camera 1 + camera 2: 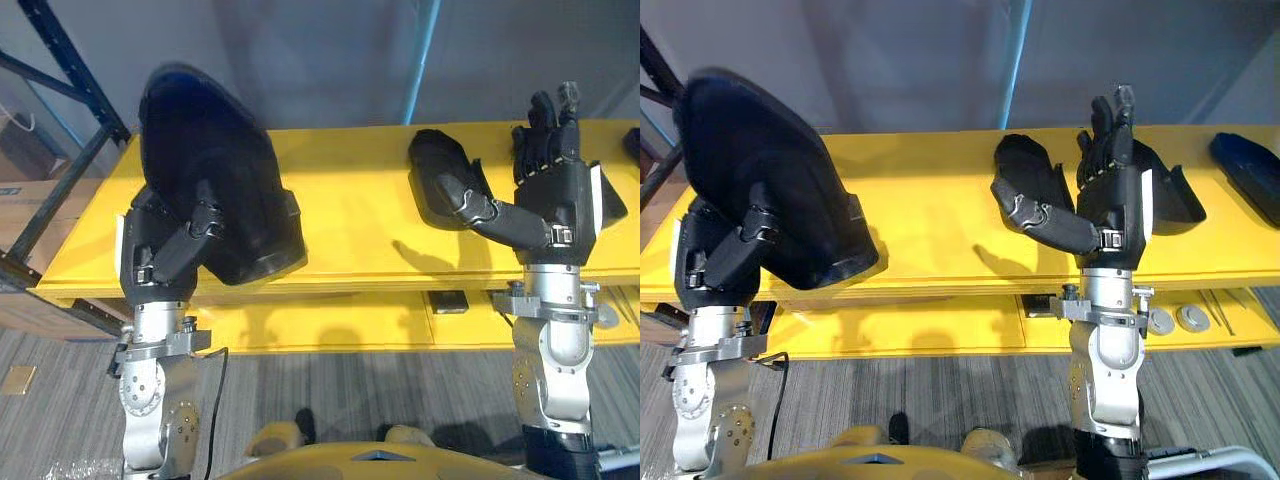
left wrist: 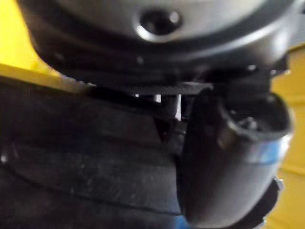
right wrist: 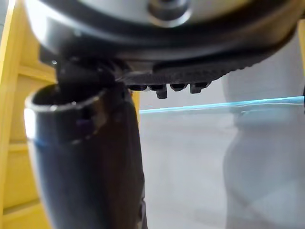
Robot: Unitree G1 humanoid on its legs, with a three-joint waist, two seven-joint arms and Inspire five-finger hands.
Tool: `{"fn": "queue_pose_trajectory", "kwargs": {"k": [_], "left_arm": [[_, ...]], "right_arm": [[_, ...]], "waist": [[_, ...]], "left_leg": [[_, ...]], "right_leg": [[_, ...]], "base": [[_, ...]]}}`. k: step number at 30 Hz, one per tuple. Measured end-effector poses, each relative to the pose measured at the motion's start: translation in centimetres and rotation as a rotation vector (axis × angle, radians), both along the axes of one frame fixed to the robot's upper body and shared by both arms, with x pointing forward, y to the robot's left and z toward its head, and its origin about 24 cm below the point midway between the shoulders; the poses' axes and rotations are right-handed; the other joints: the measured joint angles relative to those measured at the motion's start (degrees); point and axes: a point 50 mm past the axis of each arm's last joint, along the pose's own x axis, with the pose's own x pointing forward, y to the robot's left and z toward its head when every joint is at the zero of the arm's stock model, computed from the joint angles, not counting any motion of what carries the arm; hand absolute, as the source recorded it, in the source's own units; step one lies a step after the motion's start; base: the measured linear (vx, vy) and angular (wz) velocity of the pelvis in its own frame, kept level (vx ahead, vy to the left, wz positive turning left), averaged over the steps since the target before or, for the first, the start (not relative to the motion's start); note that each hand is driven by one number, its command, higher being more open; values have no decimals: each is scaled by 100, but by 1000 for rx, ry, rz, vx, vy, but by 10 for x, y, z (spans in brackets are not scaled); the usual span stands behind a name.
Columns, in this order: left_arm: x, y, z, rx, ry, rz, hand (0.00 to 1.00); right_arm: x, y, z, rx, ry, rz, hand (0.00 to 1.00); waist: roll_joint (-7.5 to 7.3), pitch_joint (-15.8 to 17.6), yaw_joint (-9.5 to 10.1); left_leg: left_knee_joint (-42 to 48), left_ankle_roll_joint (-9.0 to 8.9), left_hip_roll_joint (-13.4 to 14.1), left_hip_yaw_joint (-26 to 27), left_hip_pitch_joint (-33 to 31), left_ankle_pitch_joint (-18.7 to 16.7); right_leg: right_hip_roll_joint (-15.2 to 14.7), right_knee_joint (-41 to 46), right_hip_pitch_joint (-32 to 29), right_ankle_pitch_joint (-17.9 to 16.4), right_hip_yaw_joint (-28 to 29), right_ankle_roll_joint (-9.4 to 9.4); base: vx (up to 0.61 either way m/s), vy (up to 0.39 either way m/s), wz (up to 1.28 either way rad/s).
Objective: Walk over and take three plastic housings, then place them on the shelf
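My left hand (image 1: 165, 255) is shut on a large black plastic housing (image 1: 210, 150), thumb pressed on its front face, fingers hidden behind it. The housing stands tilted over the left part of the yellow shelf (image 1: 350, 230), its lower edge near the shelf top. In the left wrist view its dark surface (image 2: 95, 157) lies beside my thumb (image 2: 224, 157). My right hand (image 1: 555, 200) is open, fingers straight up and thumb out, holding nothing. A second black housing (image 1: 1025, 175) lies on the shelf behind it, partly hidden. A dark blue housing (image 1: 1250, 175) lies at the far right.
The shelf's lower tier holds a small dark block (image 1: 448, 302) and round discs (image 1: 1175, 320). A blue rack upright (image 1: 60, 60) and a cardboard box (image 1: 30, 190) stand to the left. A light blue pole (image 1: 420, 60) rises behind the shelf.
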Motion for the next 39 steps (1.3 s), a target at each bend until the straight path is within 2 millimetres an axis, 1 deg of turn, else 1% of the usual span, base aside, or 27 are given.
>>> {"fn": "queue_pose_trajectory", "kwargs": {"k": [1, 4, 8, 11, 13, 14, 15, 17, 20, 21, 25, 28, 30, 34, 39], "left_arm": [[-3, 0, 9, 23, -43, -8, 0], [-3, 2, 21, 53, -90, -38, 0], [4, 1, 22, 55, -64, -57, 0], [17, 1, 19, 69, -12, -82, 0], [36, 2, 14, 76, 55, -94, 0], [41, 3, 11, 73, 77, -95, 0], [50, 3, 6, 65, 116, -98, 0], [72, 5, -11, 36, 231, -74, 0], [91, 9, -29, 3, 350, -56, 0], [100, 12, -38, -58, 400, -50, 0], [120, 17, -36, -100, 421, -53, 0], [135, 27, -32, -116, 443, -32, 0], [140, 30, -30, -135, 451, -32, 0], [147, 29, -28, -138, 484, -29, 0], [150, 34, -29, -120, 533, -25, 0]], "right_arm": [[-1, 0, -2, 4, 8, -2, 100], [-1, 0, -2, 4, 9, -1, 100], [0, 0, -4, 8, 26, 2, 100], [1, 2, -5, 12, 34, 18, 100], [3, 6, -5, 8, 36, 54, 100], [4, 7, -6, 2, 39, 69, 100], [5, 10, -7, 2, 44, 97, 100], [11, 18, -7, -15, 52, 167, 100], [17, 22, -6, -46, 53, 211, 100], [20, 22, -5, -54, 53, 230, 100], [26, 22, -2, -66, 53, 262, 100], [33, 25, -1, -98, 75, 323, 100], [35, 27, -1, -108, 80, 344, 100], [36, 28, -4, -128, 103, 366, 100], [37, 28, -5, -127, 118, 369, 100]], "waist": [[2, -3, -50], [34, -29, -102], [42, -34, -117], [45, -53, -124], [59, -72, -147], [66, -88, -159], [74, -110, -196], [90, -122, -276], [92, -122, -355], [92, -122, -421], [96, -120, -449], [126, -109, -573], [168, -90, -605], [276, -46, -689], [374, -57, -748]], "left_leg": [[-64, 18, -10, 24, 28, 36], [-166, 73, -27, 66, 132, 119], [-296, 65, -28, 80, 211, 160], [-449, 62, -31, 115, 329, 216], [-531, 70, -35, 158, 385, 261], [-560, 70, -37, 168, 399, 275], [-566, 71, -39, 170, 398, 283], [-591, 73, -39, 226, 404, 307], [-660, 76, -39, 313, 446, 343], [-669, 76, -44, 345, 474, 342], [-673, 76, -47, 418, 477, 343], [-672, 74, -53, 445, 464, 349], [-672, 77, -57, 480, 459, 352], [-672, 76, -70, 485, 461, 364], [-685, 51, -55, 479, 462, 386]], "right_leg": [[0, -42, 1, 46, 17, 14], [8, -149, 48, 89, 78, 37], [32, -254, 93, 128, 94, 44], [48, -332, 157, 160, 122, 44], [46, -337, 157, 174, 141, 46], [47, -341, 156, 179, 148, 48], [47, -352, 153, 192, 152, 49], [61, -395, 136, 248, 224, 53], [67, -414, 110, 289, 294, 58], [65, -401, 111, 291, 338, 61], [65, -310, 21, 284, 448, 55], [61, -248, -48, 278, 500, 54], [57, -183, -105, 262, 551, 51], [48, -13, -185, 177, 588, 46], [44, 107, -260, 104, 597, 29]], "base": [[52, 21, -10], [80, 7, -8], [33, -5, -4], [14, -1, -6], [-6, 4, -8], [-13, 6, -8], [-14, 7, -6], [-25, 13, -12], [-29, 17, -17], [-22, 20, -14], [-11, 9, -13], [-15, 1, -7], [-5, 1, -10], [0, 0, -2], [0, 0, 0]]}}
